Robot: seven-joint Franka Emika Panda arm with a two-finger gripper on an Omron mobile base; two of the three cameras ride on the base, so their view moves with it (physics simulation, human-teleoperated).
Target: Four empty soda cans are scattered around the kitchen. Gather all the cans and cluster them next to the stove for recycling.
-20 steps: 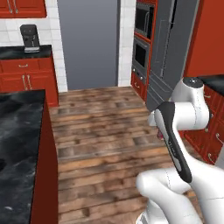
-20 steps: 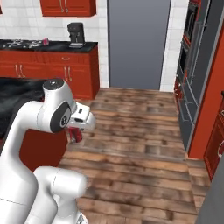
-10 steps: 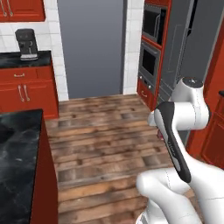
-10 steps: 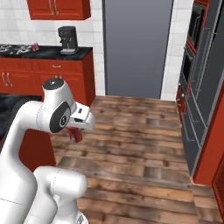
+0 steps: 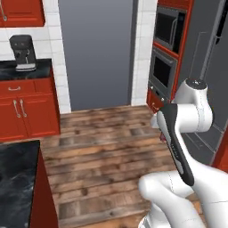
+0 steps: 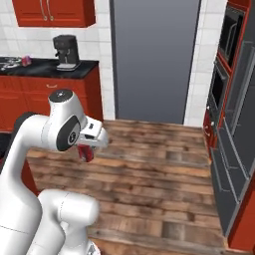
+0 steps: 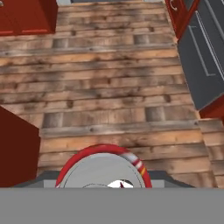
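Note:
My gripper (image 6: pixel 85 148) hangs under the white hand in the right base view, shut on a red soda can (image 6: pixel 87 154). In the hand view the same can's silver top with its red rim (image 7: pixel 105 169) sits right at the bottom, above the wooden floor. A small pink-purple can (image 6: pixel 26 60) stands on the far black counter at the left. Just left of it, what looks like the edge of the stove (image 6: pixel 7 61) shows at the picture's border. In the left base view the hand is hidden behind the arm's forearm.
A coffee machine (image 6: pixel 66 51) stands on the counter over red cabinets (image 5: pixel 24 107). A black marbled island corner (image 5: pixel 15 173) lies at the lower left. Wall ovens (image 5: pixel 167 53) and a dark grey fridge (image 6: pixel 234 164) line the right. A grey door (image 6: pixel 154 60) is ahead, across open wooden floor (image 6: pixel 149 164).
The whole picture has shifted in both base views, so the base has driven: the island slid away left and the door and ovens came closer. The arm's pose and its hold on the can are unchanged.

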